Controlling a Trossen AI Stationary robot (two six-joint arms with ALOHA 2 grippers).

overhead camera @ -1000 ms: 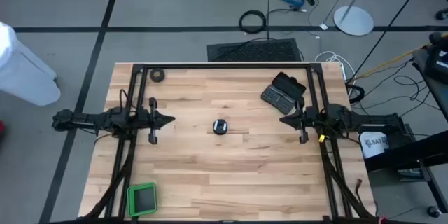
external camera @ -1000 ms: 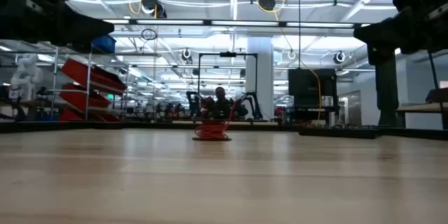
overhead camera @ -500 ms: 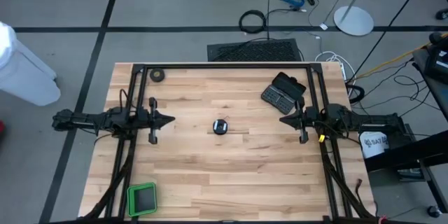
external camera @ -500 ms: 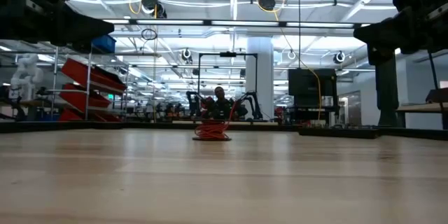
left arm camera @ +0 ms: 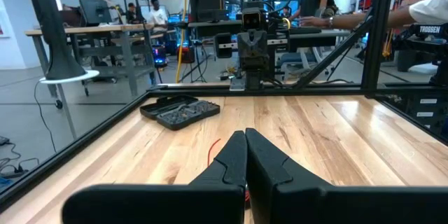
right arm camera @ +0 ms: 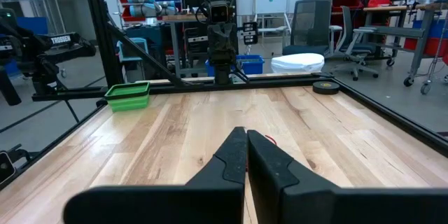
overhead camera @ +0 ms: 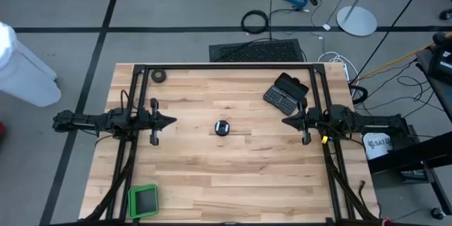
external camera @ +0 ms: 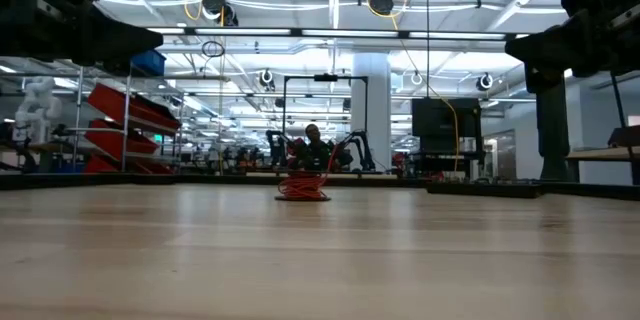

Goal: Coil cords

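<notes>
1. The red wire (overhead camera: 223,128) lies bundled with its reel at the middle of the table (overhead camera: 233,176).
2. The left gripper (overhead camera: 171,121) and right gripper (overhead camera: 285,121) wait at opposite sides, fingers together, holding nothing.
3. Probably both are parked, leaving the middle free.

Both arms matte black — slim jointed links ending in tapered, wedge-shaped fingers. Left gripper (overhead camera: 171,121): short black crossbar behind the tip, thin black cable looping over the wrist. Right gripper (overhead camera: 286,121): same build, with a small yellow tag on its wrist. In the wrist views each finger pair shows smooth, dark, pointed — no lettering visible.
</notes>
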